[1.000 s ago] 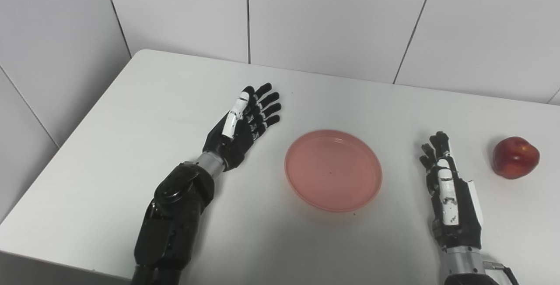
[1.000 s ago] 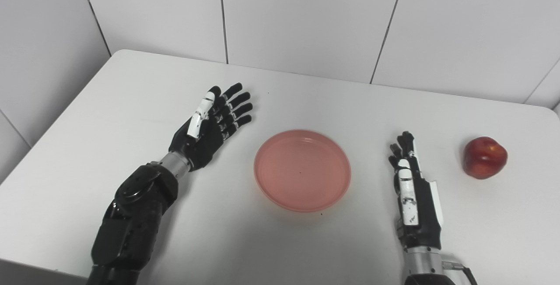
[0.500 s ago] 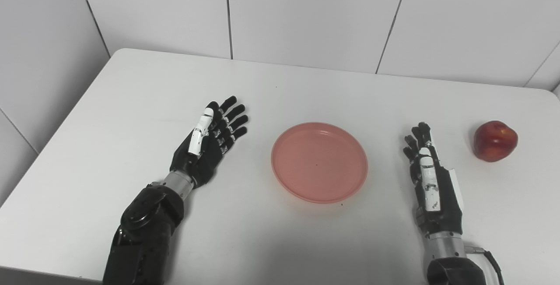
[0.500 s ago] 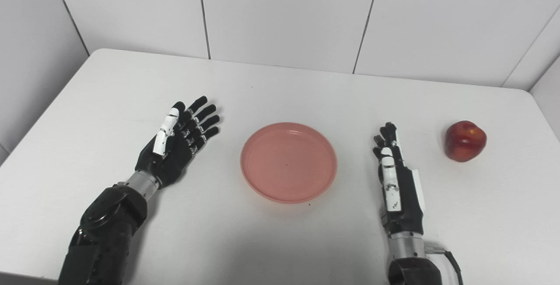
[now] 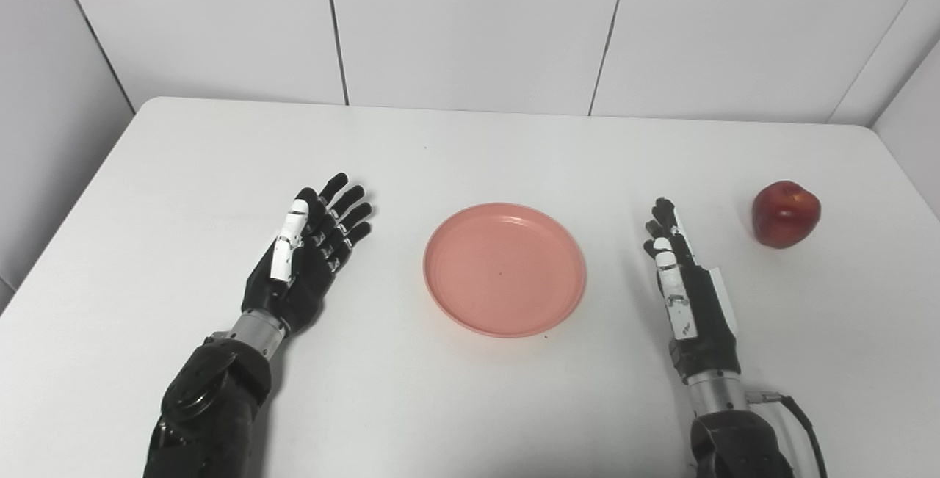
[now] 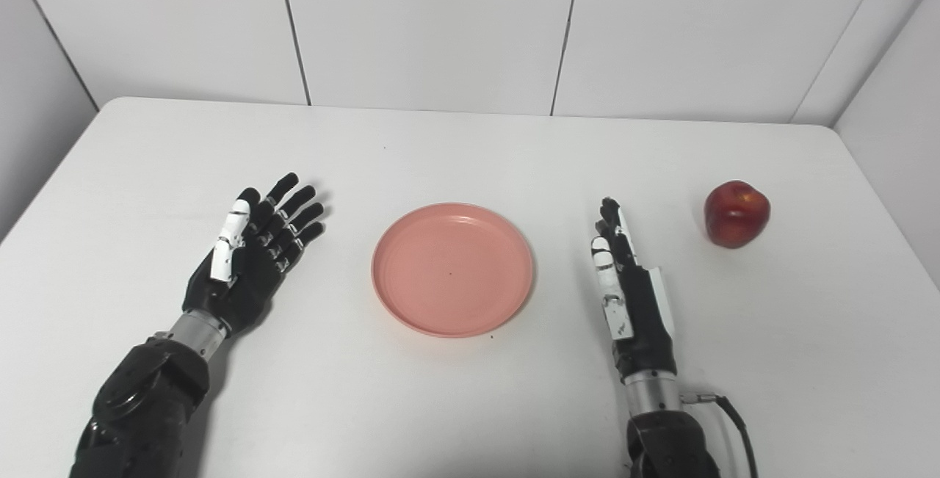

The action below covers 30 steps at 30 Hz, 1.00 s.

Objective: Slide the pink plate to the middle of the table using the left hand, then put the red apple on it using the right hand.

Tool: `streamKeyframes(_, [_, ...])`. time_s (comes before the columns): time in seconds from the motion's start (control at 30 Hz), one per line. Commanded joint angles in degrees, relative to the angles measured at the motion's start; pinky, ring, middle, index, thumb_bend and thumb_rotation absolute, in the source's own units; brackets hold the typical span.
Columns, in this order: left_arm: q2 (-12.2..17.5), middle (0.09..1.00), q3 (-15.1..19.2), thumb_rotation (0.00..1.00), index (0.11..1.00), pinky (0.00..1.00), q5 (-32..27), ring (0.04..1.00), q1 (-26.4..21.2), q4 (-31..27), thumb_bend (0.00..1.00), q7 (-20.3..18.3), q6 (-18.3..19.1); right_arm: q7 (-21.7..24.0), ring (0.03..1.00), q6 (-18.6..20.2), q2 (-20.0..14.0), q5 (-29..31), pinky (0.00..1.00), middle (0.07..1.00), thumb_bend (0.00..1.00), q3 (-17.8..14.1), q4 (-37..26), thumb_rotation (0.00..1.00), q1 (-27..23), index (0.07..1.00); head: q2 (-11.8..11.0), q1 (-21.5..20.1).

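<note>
While both arms are held over it, table: white rectangular tabletop (image 5: 470,147).
Plate: round pink plastic plate (image 5: 504,269), mid-table, between the hands.
Left hand (image 5: 308,258): fingers spread, empty, left of plate (not touching).
Right hand (image 5: 683,291): edge-on, fingers extended, empty.
Apple: red apple (image 5: 785,214), far right, apart from right hand.

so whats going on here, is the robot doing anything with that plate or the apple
Not at this moment. The pink plate sits empty near the middle of the table, and neither hand touches it. The left hand is open beside the plate on its left, palm turned up, fingers spread. The right hand is open on the plate's right, holding nothing. The apple sits on the table further right, beyond the right hand, untouched. Putting it on the plate is not yet done.
</note>
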Motion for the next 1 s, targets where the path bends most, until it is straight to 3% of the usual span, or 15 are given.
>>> streamKeyframes(0.0, [0.1,0.959,0.3,1.0,0.952,0.97,-1.2,0.952,-0.8,0.6,0.41,-0.9,-1.9,-1.3,0.959,1.5,-0.7,-2.2,0.94,0.973,0.45,-0.6,-3.7,1.0,-2.0,0.959,0.0,0.0])
streamKeyframes(0.23, [0.4,0.957,0.4,1.0,0.951,0.97,-2.5,0.95,-1.1,3.3,0.4,-1.8,-3.7,-1.8,0.931,2.8,-3.7,-9.4,0.86,0.947,0.46,-0.7,-7.6,0.98,-3.5,0.941,-0.8,-4.0])
streamKeyframes(0.43, [1.0,0.961,0.4,1.0,0.954,0.98,-3.4,0.955,-1.4,5.7,0.41,-3.2,-5.5,-2.4,0.882,7.3,-5.2,-17.8,0.82,0.905,0.49,-1.3,-12.3,0.89,-5.4,0.915,-1.3,-5.3])
streamKeyframes(0.53, [1.3,0.964,0.6,1.0,0.957,0.99,-4.1,0.959,-1.6,7.1,0.41,-4.2,-6.4,-1.7,0.865,9.1,-6.1,-19.9,0.77,0.902,0.52,-1.7,-14.0,0.87,-6.5,0.918,-1.9,-7.9])
streamKeyframes(0.8, [2.3,0.972,1.2,1.0,0.971,1.0,-5.5,0.965,-2.1,10.6,0.43,-6.3,-8.2,-1.8,0.855,12.7,-7.6,-24.0,0.77,0.895,0.64,-2.3,-16.5,0.63,-8.4,0.917,-2.8,-11.2])
streamKeyframes(0.97, [2.6,0.968,1.6,1.0,0.965,1.0,-5.7,0.968,-2.3,12.8,0.43,-7.1,-9.4,-2.8,0.841,14.5,-8.9,-30.2,0.75,0.879,0.73,-3.1,-15.8,0.47,-9.6,0.901,-3.6,-13.5])
